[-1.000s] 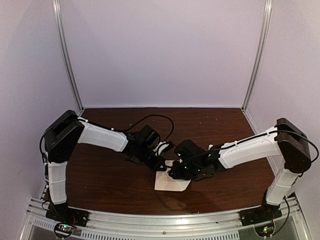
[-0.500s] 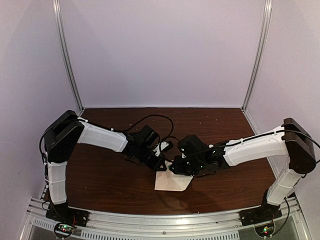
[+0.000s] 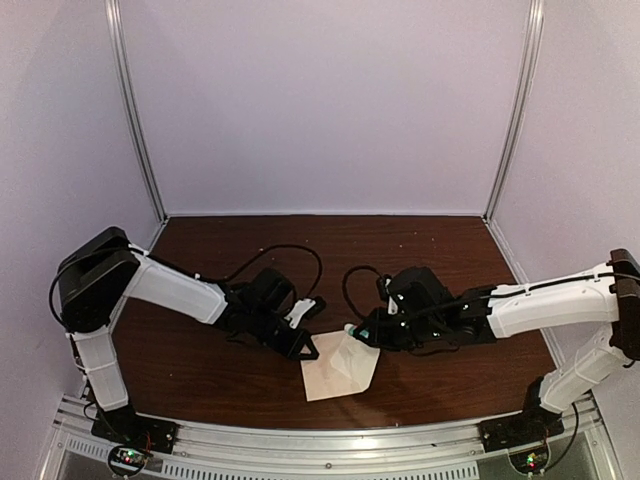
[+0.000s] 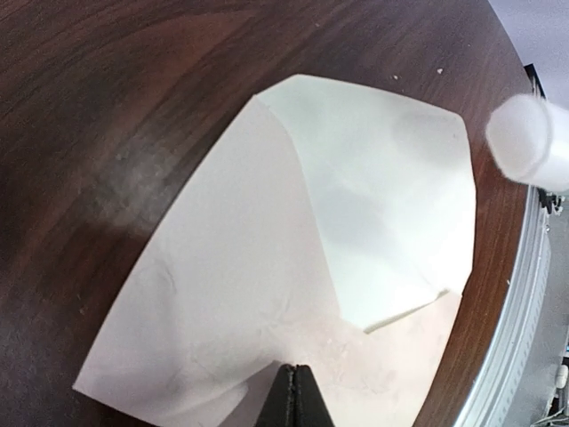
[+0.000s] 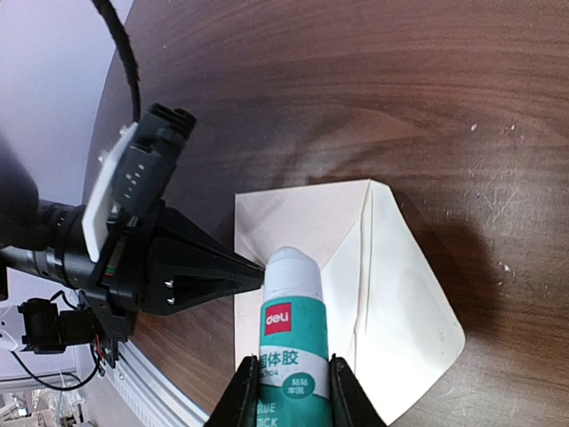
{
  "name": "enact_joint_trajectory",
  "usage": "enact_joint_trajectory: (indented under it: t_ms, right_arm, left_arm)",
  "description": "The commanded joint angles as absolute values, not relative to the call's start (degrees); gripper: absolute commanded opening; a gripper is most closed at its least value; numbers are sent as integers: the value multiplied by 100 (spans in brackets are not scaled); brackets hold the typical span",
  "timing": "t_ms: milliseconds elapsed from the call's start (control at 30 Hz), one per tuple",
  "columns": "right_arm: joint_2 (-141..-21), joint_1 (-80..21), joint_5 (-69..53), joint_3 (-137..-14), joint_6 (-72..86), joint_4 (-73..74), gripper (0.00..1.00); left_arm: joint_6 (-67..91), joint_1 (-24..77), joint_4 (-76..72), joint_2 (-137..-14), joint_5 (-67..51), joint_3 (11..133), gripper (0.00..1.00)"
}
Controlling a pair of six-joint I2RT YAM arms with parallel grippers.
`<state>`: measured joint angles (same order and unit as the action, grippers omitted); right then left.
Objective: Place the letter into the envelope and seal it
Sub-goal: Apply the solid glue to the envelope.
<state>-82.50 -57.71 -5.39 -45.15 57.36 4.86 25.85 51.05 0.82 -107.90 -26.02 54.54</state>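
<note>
We see the envelope (image 3: 335, 370) (image 4: 231, 294) (image 5: 391, 285) lying flat on the dark wooden table (image 3: 420, 250), near its front edge and about midway between the two arms. Its long axis runs slantwise, from near-left to far-right, and its pointed flap lies open, aimed towards the right arm's side. The left gripper (image 3: 306, 351) (image 4: 290, 396) has its fingers pressed together, and their tip rests on the envelope's left edge. The right gripper (image 3: 362, 333) (image 5: 292, 369) is clamped on a green and white glue stick (image 5: 291, 311) (image 4: 526, 142). The stick's capped white tip is over the envelope; we cannot tell whether it touches the paper.
</note>
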Motion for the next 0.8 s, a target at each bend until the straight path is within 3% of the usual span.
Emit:
enact_joint_trajectory:
  t_ms: [0,767]
  right_arm:
    - [-8160,-5824,-1150,-4402,5642,230,0]
    - [-9175,-6381,-1457,-4946,5589,415,0]
  left_arm:
    - [3040,5151,-190,-10133,-2586,5246,0]
    - [2927,5150,-398,-10630,-2017,5186,0]
